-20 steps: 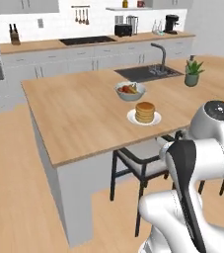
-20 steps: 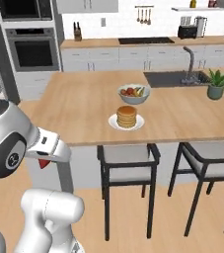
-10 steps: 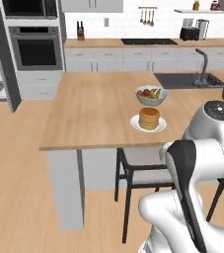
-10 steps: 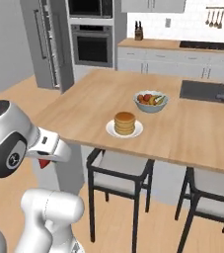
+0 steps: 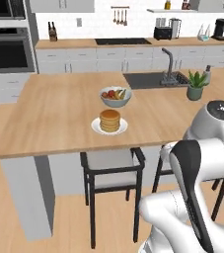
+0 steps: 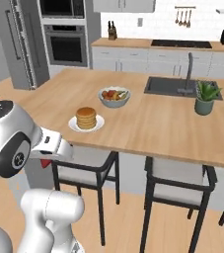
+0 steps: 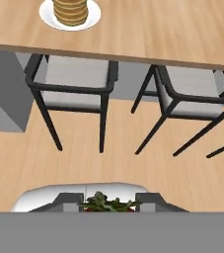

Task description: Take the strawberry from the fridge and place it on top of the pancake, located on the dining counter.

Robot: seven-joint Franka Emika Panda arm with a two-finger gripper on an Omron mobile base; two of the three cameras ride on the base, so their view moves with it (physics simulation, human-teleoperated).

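The strawberry (image 7: 106, 203), dark red with green leaves, sits pinched between the fingertips of my gripper (image 7: 107, 201), which is shut on it. From the right base view, a bit of the red strawberry (image 6: 45, 162) peeks out under the gripper (image 6: 52, 149), low in front of the dining counter (image 6: 148, 128). The pancake (image 5: 109, 120) (image 6: 86, 118) (image 7: 71, 11) stands on its white plate near the counter's front edge, beyond and above the hand. The grey fridge (image 6: 19, 44) rises at the far left.
A grey bowl of fruit (image 5: 115, 96) (image 6: 114, 96) stands just behind the pancake. Dark stools (image 5: 111, 170) (image 6: 177, 183) (image 7: 74, 84) line the counter's front. A sink (image 5: 155, 79) and potted plant (image 6: 205, 97) lie to the right. The wall oven (image 6: 64, 44) is beside the fridge.
The base has driven and turned, so the whole scene shifted: the dining counter now faces me squarely and closer. The gripper stays shut on the strawberry.
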